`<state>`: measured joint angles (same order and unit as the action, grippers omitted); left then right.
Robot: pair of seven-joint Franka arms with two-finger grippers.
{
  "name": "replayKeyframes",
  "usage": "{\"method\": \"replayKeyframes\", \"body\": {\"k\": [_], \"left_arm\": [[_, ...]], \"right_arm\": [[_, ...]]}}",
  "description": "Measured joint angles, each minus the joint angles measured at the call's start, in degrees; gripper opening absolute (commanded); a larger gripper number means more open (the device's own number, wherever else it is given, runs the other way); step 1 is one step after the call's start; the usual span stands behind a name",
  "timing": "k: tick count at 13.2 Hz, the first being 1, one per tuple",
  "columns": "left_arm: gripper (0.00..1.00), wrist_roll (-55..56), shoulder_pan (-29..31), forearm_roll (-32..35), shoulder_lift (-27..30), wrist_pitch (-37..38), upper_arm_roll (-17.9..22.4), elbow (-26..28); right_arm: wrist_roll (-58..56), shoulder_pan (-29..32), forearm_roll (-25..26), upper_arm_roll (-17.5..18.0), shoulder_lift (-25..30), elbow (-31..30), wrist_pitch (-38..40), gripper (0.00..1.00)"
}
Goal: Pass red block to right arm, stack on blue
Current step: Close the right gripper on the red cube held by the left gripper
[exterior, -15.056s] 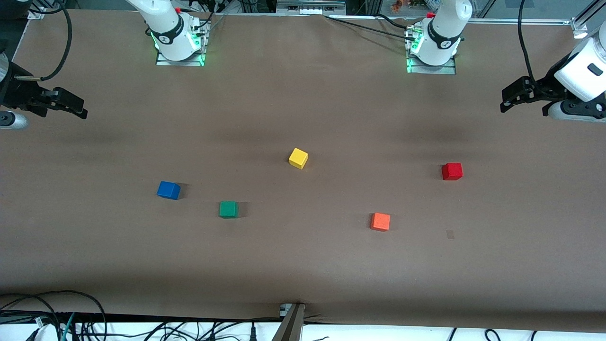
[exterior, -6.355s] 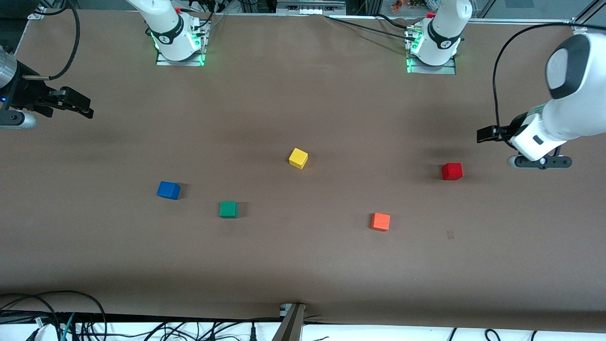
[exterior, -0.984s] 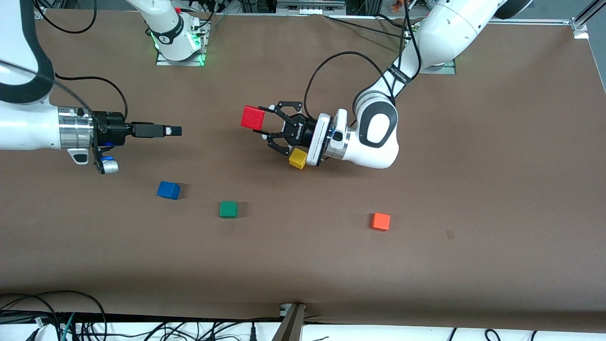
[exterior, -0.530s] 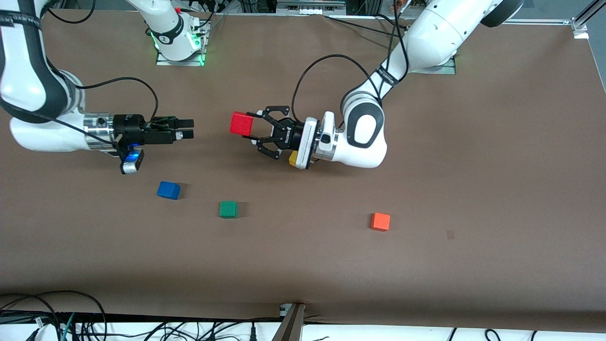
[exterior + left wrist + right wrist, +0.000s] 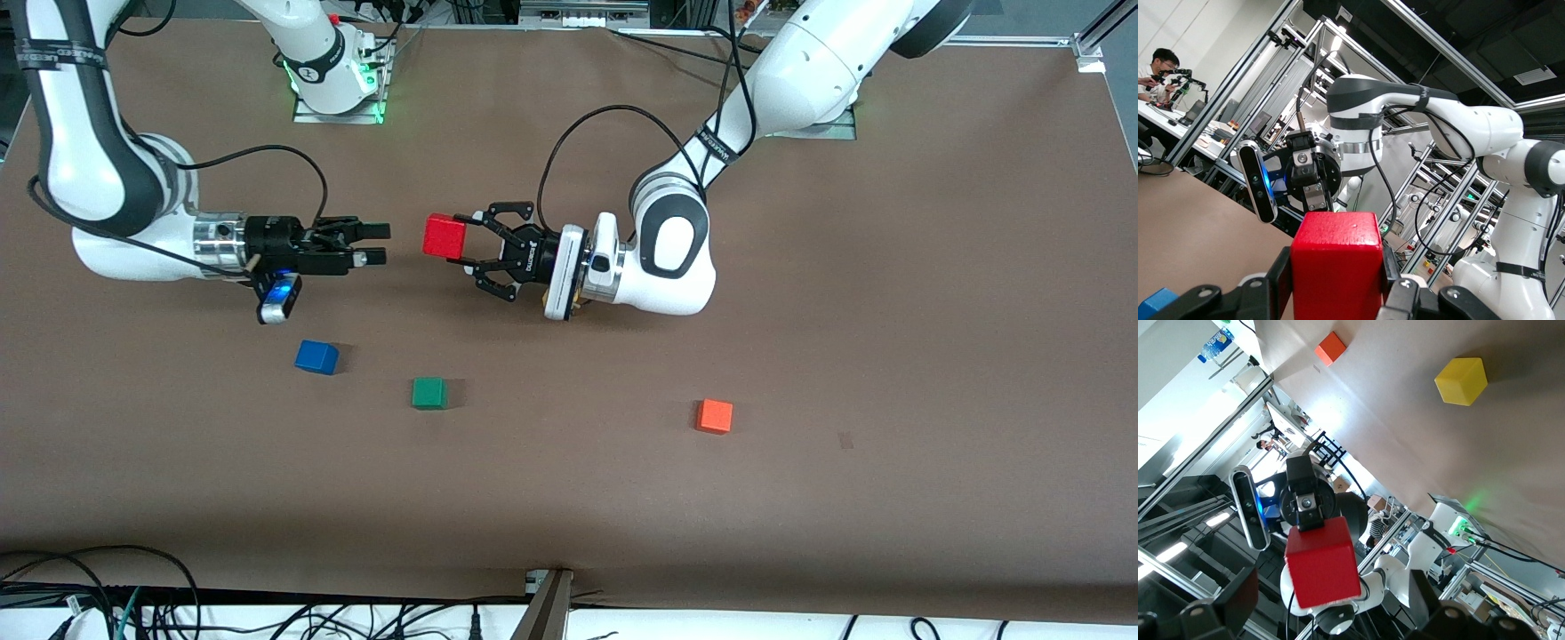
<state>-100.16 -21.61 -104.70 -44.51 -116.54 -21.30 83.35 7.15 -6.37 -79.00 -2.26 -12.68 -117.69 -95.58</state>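
Above the table [image 5: 800, 498], near its middle, the left gripper [image 5: 464, 252] holds the red block [image 5: 444, 237] tightly between its claw fingers, up in the air. Facing the red block from the right arm's end, the right gripper [image 5: 373, 244] hovers close to it, its two slim fingers spread wide and not touching the block. On the tabletop the blue cube [image 5: 316, 356] lies nearer to the front camera than the red block, toward the right arm's end. Just beside the blue cube, toward the left arm's end, lies the green cube [image 5: 428, 392]. Well apart from the red block, the orange cube [image 5: 714, 415] lies toward the left arm's end. The right wrist view shows a yellow cube [image 5: 1461, 381] on the table.
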Motion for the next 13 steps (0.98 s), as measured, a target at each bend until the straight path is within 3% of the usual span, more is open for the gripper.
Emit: {"method": "replayKeyframes", "body": {"k": [3, 9, 10, 11, 13], "left_arm": [[0.0, 2.31, -0.81, 0.0, -0.09, -1.32, 0.22, -1.33], [0.0, 2.8, -1.05, 0.0, -0.21, -1.47, 0.52, -1.48], [0.0, 2.84, -1.05, 0.0, -0.21, -1.47, 0.52, -1.49], [0.0, 2.86, -1.05, 0.0, -0.21, -1.47, 0.53, -1.5], [0.0, 2.88, -1.05, 0.0, -0.22, -1.47, 0.55, -1.51]], "right_arm": [[0.0, -3.88, -2.96, 0.1, 0.18, 0.0, -3.89, 1.0], [-0.18, -4.45, -6.38, 0.5, 0.29, 0.0, -4.29, 0.98], [-0.2, -4.6, -6.39, 0.64, 0.29, 0.0, -4.3, 0.8], [-0.41, -4.96, -6.4, 0.68, 0.29, 0.0, -4.31, 0.51], [-1.55, -5.73, -6.42, 0.71, 0.29, 0.0, -4.68, 0.23]]}}
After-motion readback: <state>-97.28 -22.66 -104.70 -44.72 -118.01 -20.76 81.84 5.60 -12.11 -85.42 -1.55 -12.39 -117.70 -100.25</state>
